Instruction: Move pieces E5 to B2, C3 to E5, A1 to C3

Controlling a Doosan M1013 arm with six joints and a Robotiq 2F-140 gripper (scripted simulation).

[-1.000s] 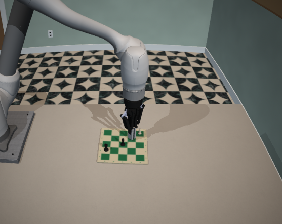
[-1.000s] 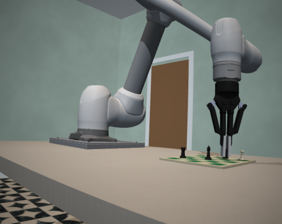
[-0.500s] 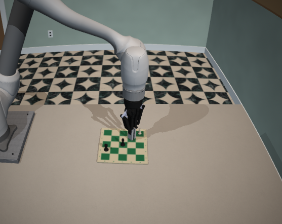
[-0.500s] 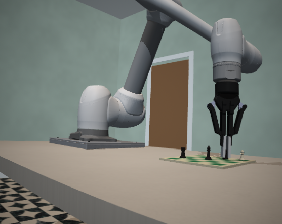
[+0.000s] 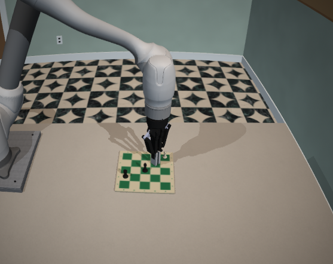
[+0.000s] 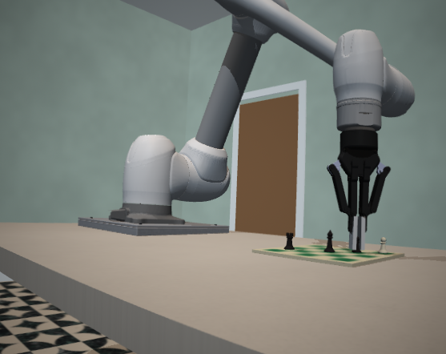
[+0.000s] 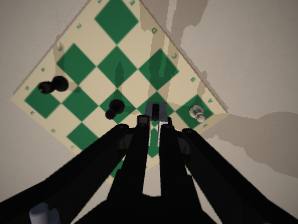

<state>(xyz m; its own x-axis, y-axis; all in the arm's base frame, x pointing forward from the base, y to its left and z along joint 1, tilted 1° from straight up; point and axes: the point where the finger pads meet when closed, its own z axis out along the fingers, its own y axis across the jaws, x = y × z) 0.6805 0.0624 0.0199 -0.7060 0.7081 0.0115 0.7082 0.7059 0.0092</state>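
A small green-and-cream chessboard (image 5: 144,186) (image 6: 347,259) (image 7: 116,19) lies on the table. My gripper (image 5: 155,162) (image 6: 357,239) (image 7: 155,111) stands upright over square B2, its fingertips down at the board. It is shut on a small black piece (image 6: 356,245) (image 7: 158,110), which is mostly hidden between the pads. A black bishop (image 5: 144,168) (image 6: 329,242) (image 7: 114,108) stands on C3. A white pawn (image 5: 164,154) (image 6: 383,245) (image 7: 197,113) stands on A1, right beside the fingers. A black rook (image 5: 125,174) (image 6: 289,241) (image 7: 53,86) stands near the E edge.
The arm's base plate (image 5: 11,167) (image 6: 147,226) sits at the table's left. The table ends at a wall on the right (image 5: 289,89). A brown door (image 6: 267,168) stands behind the table.
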